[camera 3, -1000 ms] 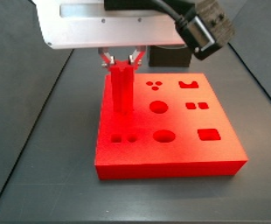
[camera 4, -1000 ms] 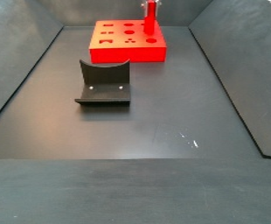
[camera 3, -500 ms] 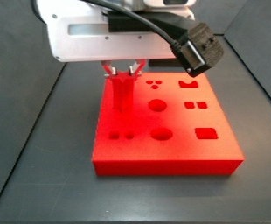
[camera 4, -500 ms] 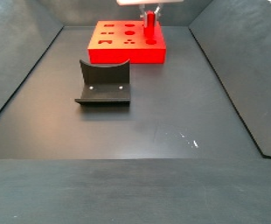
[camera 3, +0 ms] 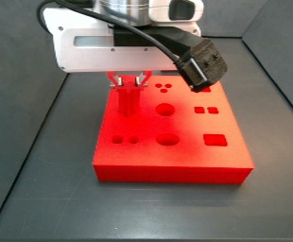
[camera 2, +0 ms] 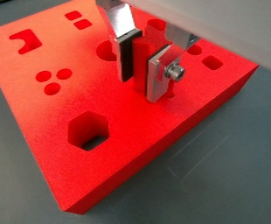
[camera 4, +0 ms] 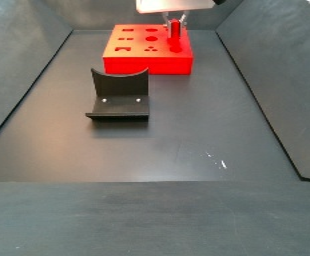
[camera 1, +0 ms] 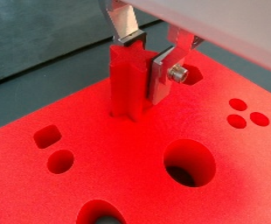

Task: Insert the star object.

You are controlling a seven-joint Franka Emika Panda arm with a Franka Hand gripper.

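Observation:
The star object [camera 1: 128,87] is a slender bright red rod standing upright with its lower end in a hole of the big red block [camera 1: 126,179]. My gripper [camera 1: 145,59] is shut on the rod's upper part, one silver finger on each side. Both show in the other wrist view too: the rod [camera 2: 135,70], the gripper [camera 2: 142,63], the block [camera 2: 121,166]. In a side view the gripper [camera 3: 128,85] hangs over the block's [camera 3: 175,163] far left part, with a short length of rod [camera 3: 128,102] showing. In another side view the rod [camera 4: 175,38] stands on the block [camera 4: 134,62] under the gripper [camera 4: 175,20].
The block has several other shaped holes: round [camera 3: 169,142], square [camera 3: 217,141] and small dots [camera 3: 163,88]. The dark fixture [camera 4: 118,95] stands on the floor in front of the block. Dark sloping walls [camera 4: 18,90] edge the floor.
The gripper has gone down with the rod. The rod has sunk deeper into the block, so less of it shows above the top face.

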